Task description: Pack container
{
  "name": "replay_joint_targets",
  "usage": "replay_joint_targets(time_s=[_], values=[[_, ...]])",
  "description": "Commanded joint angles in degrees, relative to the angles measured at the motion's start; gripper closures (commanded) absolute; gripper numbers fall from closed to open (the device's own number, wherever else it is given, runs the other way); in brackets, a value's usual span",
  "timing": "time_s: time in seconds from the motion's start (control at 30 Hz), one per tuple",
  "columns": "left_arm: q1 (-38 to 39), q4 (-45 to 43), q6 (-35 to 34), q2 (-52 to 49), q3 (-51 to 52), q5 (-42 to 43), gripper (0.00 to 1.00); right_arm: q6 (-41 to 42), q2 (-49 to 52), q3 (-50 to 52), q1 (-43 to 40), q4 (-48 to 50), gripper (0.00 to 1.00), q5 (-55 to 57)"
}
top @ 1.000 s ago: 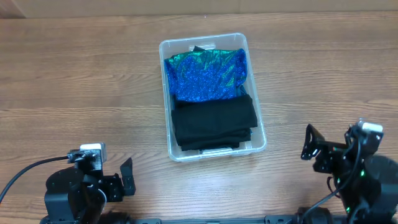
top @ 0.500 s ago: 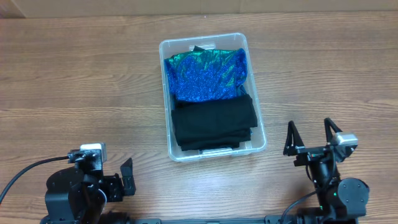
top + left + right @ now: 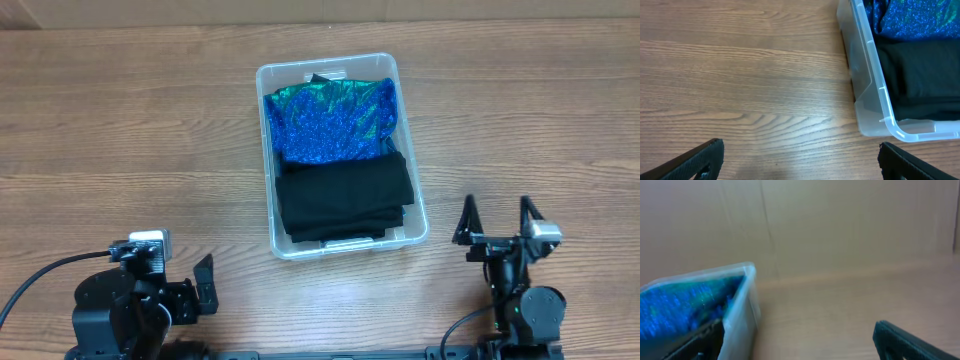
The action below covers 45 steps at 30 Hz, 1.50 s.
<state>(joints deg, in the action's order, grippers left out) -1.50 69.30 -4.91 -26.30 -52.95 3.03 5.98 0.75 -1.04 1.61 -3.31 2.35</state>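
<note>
A clear plastic container (image 3: pixel 266 170) is sitting near the middle of a wooden table (image 3: pixel 120 130), holding a folded black garment (image 3: pixel 342 200) at the end nearest the robot and a shiny blue-green sequined fabric (image 3: pixel 330 122) at the far end. The left gripper (image 3: pixel 799 160) is sitting back near the table's front edge, left of the container and apart from it, its jaws gaping wide and gripping nothing. The right gripper (image 3: pixel 496 210) is pointing away from the robot just off the container's near right corner, its fingers likewise spreading wide and empty.
</note>
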Motion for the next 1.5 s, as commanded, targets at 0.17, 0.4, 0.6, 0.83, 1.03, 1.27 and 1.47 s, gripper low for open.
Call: replay_joint_targets(time_s=[0.17,0.4,0.6,0.83,1.03,1.27,1.47], values=[[0.02,-0.07,0.66,0.11,0.20,0.61,0.00,-0.02,-0.59,0.57,0.37,-1.46,0.00,-1.57],[0.02,-0.07,0.66,0.11,0.20,0.61,0.00,-0.02,-0.59,0.57,0.37,-1.49,0.00,-1.57],[0.02,-0.07,0.66,0.11,0.20,0.61,0.00,0.00,-0.59,0.57,0.37,-1.49,0.00,-1.57],[0.02,-0.07,0.66,0.11,0.20,0.61,0.00,0.00,-0.59,0.57,0.37,-1.49,0.00,-1.57],[0.02,-0.07,0.76,0.11,0.20,0.44,0.00,-0.02,-0.59,0.57,0.37,-1.49,0.00,-1.57],[0.07,-4.42,2.27,3.13,3.28,-1.01,0.00,-0.02,-0.59,0.57,0.37,-1.49,0.00,-1.57],[0.44,-16.90,2.82,15.82,19.10,-0.48,0.00,-0.02,-0.59,0.57,0.37,-1.46,0.00,-1.57]])
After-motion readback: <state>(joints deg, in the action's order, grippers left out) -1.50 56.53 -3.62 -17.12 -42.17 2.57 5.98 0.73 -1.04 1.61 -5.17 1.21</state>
